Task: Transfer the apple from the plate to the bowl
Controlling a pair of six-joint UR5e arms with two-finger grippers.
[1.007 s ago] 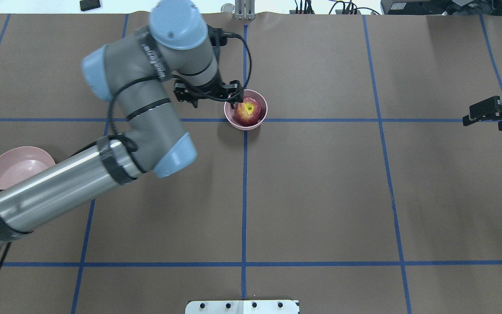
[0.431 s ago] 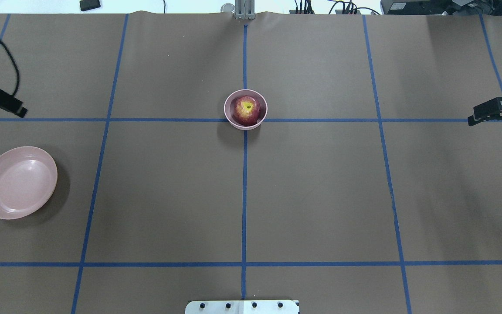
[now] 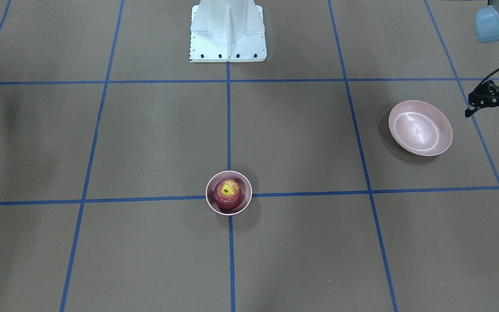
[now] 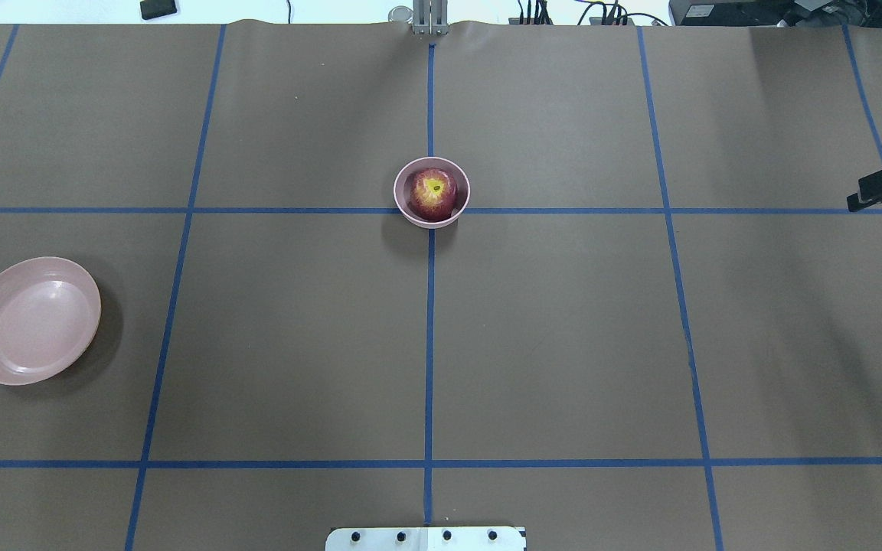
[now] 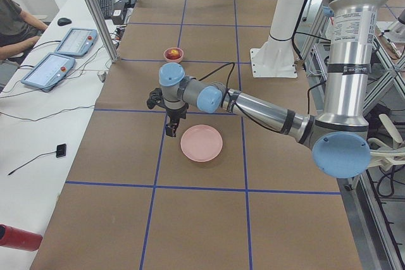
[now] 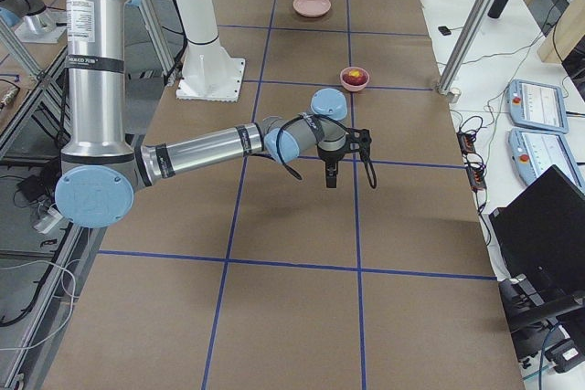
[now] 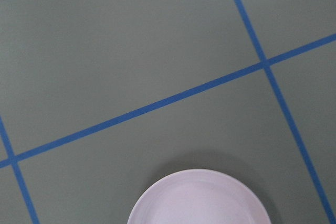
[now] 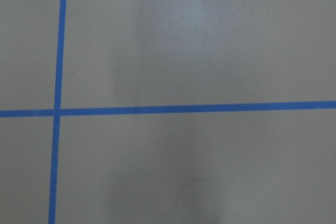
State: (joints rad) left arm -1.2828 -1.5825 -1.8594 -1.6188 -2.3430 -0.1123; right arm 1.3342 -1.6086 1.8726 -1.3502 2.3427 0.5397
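The dark red apple (image 4: 433, 193) with its yellow stem patch sits in the small pink bowl (image 4: 432, 223) at the table's middle; both also show in the front view, apple (image 3: 228, 193) in bowl (image 3: 228, 212). The wide pink plate (image 4: 31, 320) lies bare at the left, also in the front view (image 3: 420, 133) and the left wrist view (image 7: 199, 198). My left gripper (image 3: 487, 118) is open and empty, up beside the plate and far from the bowl. My right gripper (image 4: 881, 191) hangs at the right edge, half out of view; it is open.
Brown table cover with a blue tape grid. The robot's white base plate (image 4: 426, 538) is at the near edge. Operators' tablets (image 5: 57, 67) and cables lie past the table's far edge.
My left arm has pulled back from the bowl to the left edge, leaving the apple in the bowl. My right gripper has shifted further right, partly out of view.
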